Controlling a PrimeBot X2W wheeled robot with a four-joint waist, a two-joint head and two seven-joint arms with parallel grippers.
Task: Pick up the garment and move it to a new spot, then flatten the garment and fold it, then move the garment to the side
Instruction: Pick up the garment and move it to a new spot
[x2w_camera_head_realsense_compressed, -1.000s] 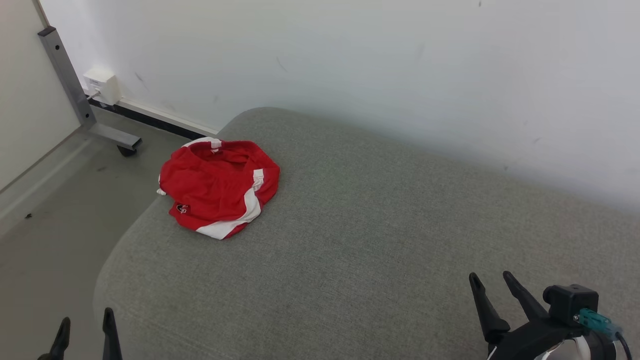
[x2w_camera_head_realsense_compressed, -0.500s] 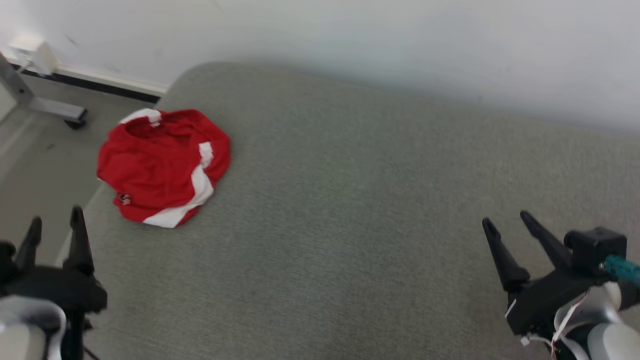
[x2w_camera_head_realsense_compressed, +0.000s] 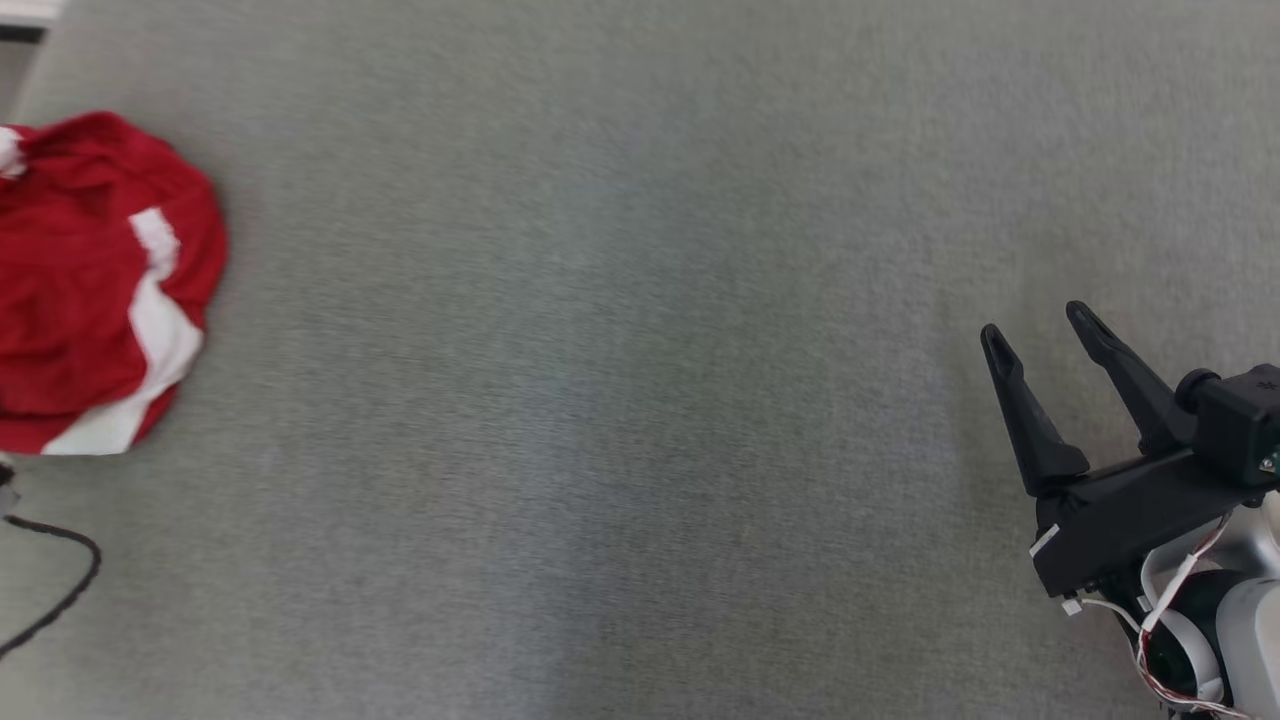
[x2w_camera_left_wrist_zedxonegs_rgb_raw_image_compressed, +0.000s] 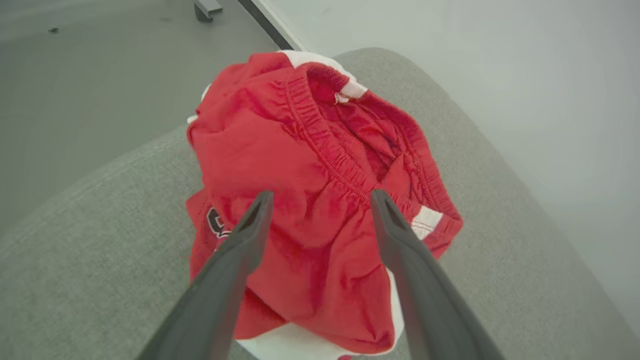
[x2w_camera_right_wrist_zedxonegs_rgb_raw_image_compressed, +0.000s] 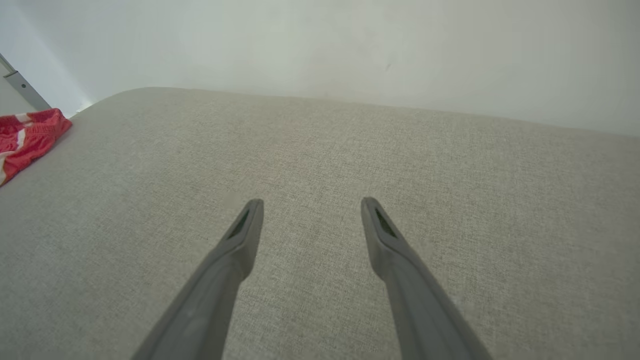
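surface: grey fabric cushion | behind: white wall | beside: grey floor

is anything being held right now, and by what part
Nothing is held. Left gripper open, pointed at the red shorts; right gripper open, away from them.

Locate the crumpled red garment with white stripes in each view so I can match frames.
Head view: the crumpled red fabric garment with white stripes sits at the far left edge, partly cut off.
Left wrist view: the garment is central and large, its elastic waistband toward the top.
Right wrist view: the garment is small, at the left edge.
Shared landmark: the grey woven fabric cushion it lies on, near a rounded corner.
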